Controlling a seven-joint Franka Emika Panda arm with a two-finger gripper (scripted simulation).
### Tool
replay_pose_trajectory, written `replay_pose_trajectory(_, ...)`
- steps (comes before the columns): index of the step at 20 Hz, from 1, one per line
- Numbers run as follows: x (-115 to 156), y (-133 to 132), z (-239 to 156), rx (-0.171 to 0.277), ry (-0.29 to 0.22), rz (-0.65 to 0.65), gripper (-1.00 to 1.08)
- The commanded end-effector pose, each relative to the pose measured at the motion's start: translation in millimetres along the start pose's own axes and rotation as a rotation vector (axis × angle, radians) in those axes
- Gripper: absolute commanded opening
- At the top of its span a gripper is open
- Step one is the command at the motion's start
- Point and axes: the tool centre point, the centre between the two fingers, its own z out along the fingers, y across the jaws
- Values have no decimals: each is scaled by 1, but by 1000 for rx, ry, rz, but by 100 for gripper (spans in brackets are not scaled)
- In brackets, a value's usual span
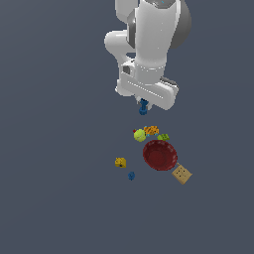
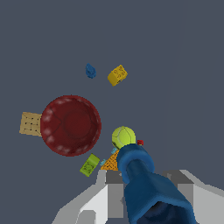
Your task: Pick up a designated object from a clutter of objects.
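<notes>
The small dark-blue elongated piece with knobby ends point(image 1: 143, 107) hangs from under my gripper point(image 1: 144, 103), above the clutter. In the wrist view this blue piece point(image 2: 144, 183) fills the foreground between my two grey fingers point(image 2: 114, 177), which are shut on it. Below lies the clutter: a dark red bowl point(image 1: 159, 155) point(image 2: 70, 125), a yellow-green ball point(image 1: 140, 135) point(image 2: 123, 137), an orange piece point(image 1: 151, 130) point(image 2: 111, 163), a green bit point(image 1: 163, 137) point(image 2: 90, 165), a yellow bit point(image 1: 120, 162) point(image 2: 117, 75), a tan dotted square point(image 1: 182, 174) point(image 2: 31, 124) and a rounder small blue piece point(image 1: 131, 175) point(image 2: 90, 71).
A tiny red bit point(image 1: 134, 131) point(image 2: 140, 142) lies beside the ball. The items lie on a plain dark grey-blue floor point(image 1: 59, 149). My white arm point(image 1: 149, 44) stands over the far side of the clutter.
</notes>
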Motion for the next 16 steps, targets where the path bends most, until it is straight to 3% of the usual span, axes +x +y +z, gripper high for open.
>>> replay_pose_trajectory(1,-14,-8,-25,-1,0,0,-100)
replay_pose_trajectory(16,-78,-53,-143,1,-3,-1,-100)
